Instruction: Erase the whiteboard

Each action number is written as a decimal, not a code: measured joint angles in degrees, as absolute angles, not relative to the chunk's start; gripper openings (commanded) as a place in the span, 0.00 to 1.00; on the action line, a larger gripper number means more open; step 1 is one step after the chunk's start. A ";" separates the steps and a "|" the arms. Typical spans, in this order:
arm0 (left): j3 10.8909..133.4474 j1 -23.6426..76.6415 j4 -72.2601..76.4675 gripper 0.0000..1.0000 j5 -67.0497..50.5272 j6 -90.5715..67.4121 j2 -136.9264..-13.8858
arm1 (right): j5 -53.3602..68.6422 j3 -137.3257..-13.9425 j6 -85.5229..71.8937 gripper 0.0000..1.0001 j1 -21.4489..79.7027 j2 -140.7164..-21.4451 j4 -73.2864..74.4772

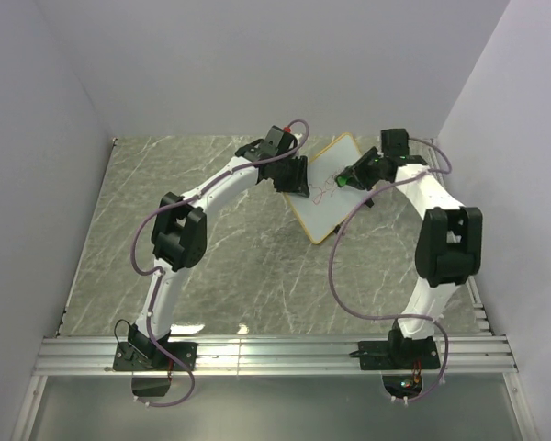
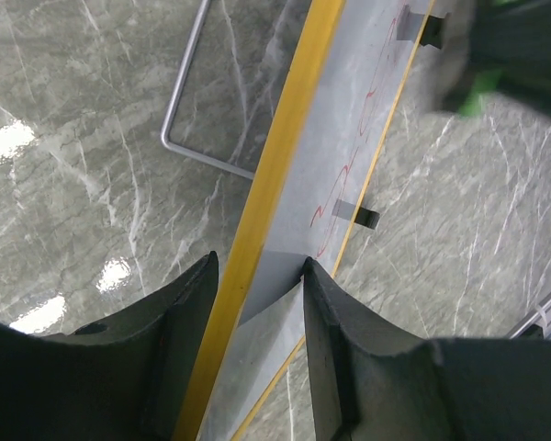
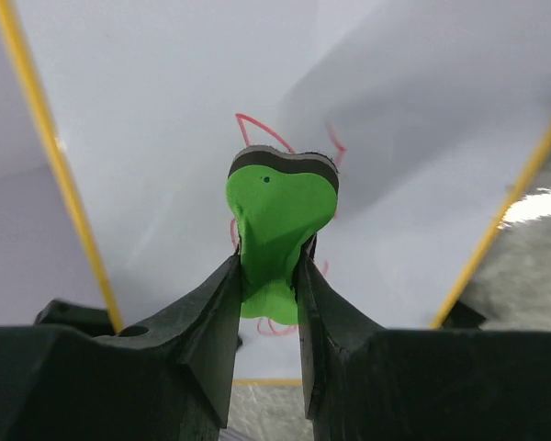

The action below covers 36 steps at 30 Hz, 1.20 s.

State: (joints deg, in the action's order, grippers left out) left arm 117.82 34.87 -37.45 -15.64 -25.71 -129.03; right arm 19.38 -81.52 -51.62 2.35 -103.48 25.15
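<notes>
Right wrist: eraser (image 3: 280, 220) hides part of whiteboard (image 3: 165, 110) scribbles (image 3: 253, 121).

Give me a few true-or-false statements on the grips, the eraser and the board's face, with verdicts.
1. The left gripper is clamped on the whiteboard at its frame. True.
2. The eraser is blue. False: it is green.
3. The board's face carries red scribbles. True.
4. The eraser lies loose, held by no gripper. False: the right gripper pinches it in front of the board's face.
</notes>
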 measured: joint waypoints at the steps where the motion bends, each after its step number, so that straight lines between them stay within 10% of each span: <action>1: 117.91 34.87 -37.54 0.00 -15.68 -25.71 -129.05 | 19.18 -82.39 -51.96 0.00 3.36 -104.99 25.08; 36: 117.54 34.20 -38.61 0.00 -17.26 -25.45 -129.27 | 11.33 -79.81 -53.25 0.00 15.16 -105.34 26.24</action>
